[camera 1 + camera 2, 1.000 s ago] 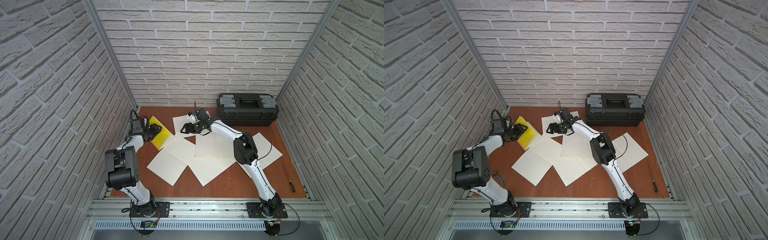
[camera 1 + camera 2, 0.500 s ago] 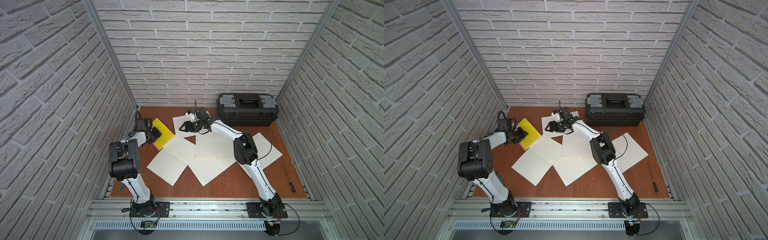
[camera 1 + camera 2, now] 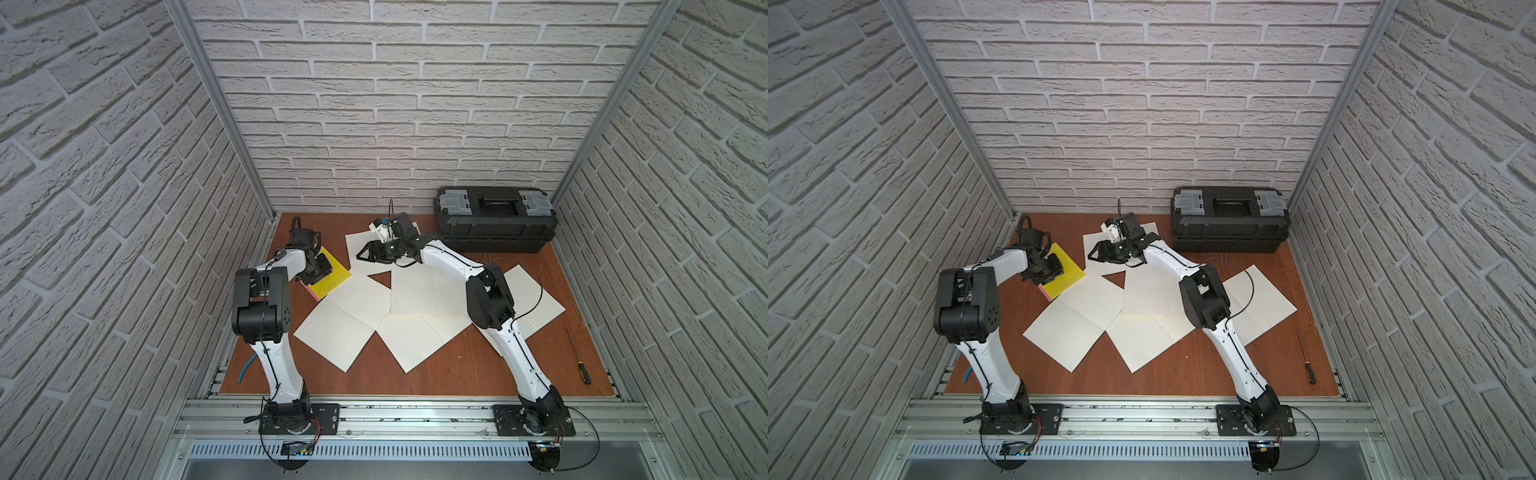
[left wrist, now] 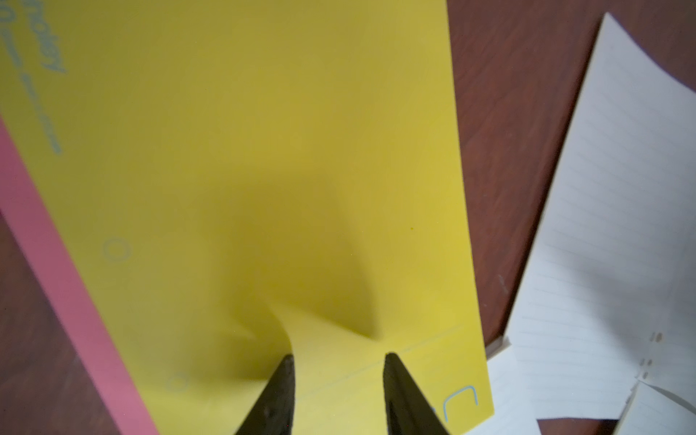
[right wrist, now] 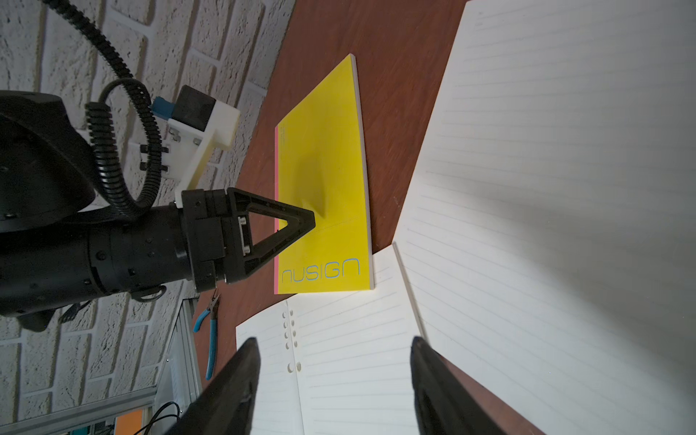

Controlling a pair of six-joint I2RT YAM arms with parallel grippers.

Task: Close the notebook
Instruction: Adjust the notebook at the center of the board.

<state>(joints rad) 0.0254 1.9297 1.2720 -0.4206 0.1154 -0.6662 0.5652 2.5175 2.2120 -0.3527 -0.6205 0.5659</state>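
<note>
closed notebook (image 4: 244, 132) under l hand (image 4: 339, 357), part-open, tips pressing it; r hand (image 5: 334, 341) open, nearby.

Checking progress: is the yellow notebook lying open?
No, the yellow notebook lies shut, cover up, with the left gripper pressing on it.

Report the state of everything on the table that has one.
notebook, closed, lying flat, cover puckered
left gripper, open, tips pressing the cover
right gripper, open, empty
toolbox, lid shut
other notebooks, open, flat, overlapping
</note>
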